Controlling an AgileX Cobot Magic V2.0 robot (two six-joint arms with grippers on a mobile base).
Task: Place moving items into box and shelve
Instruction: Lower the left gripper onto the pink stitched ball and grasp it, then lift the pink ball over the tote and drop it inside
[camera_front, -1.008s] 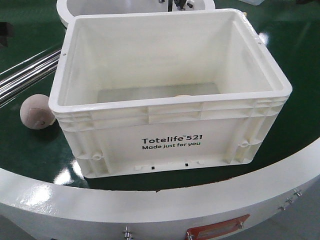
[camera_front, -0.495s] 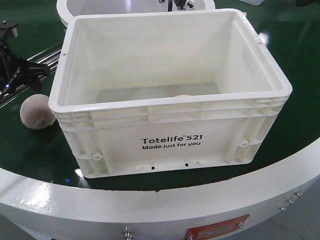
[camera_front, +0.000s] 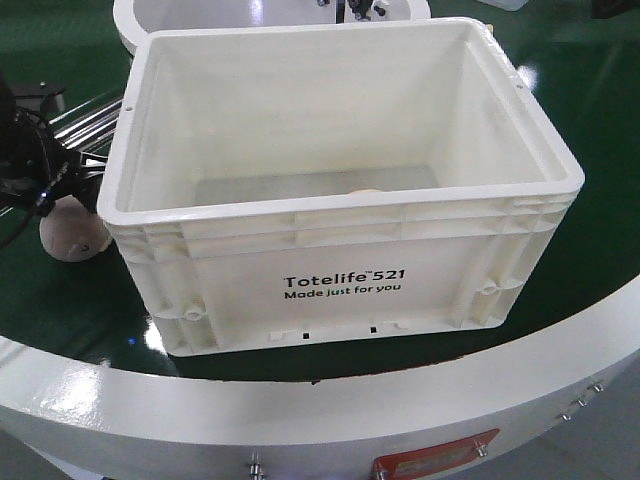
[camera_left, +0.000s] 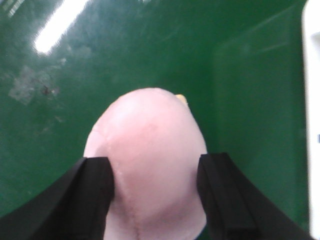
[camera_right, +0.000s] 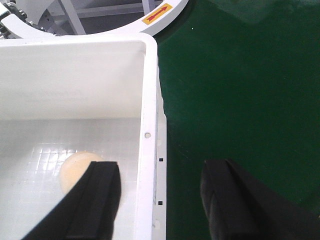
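We see the left gripper, jaws spread apart, astride the pinkish-brown ball, which rests on the green tabletop just beside the white box. The right gripper, jaws likewise apart, hovers high beside the box. The yellow ball lies inside the box. A white ring borders the table.

Right gripper spread wide, two black fingers at frame bottom, held high beside the white box. In view, one finger overlaps the box interior, the other the green surface outside. The rim shows between them and away ahead to a corner. Pale yellow ball on the gridded box floor, partly hidden by the inner finger. Far ahead, past the box, a white curved frame with a red arrow label.
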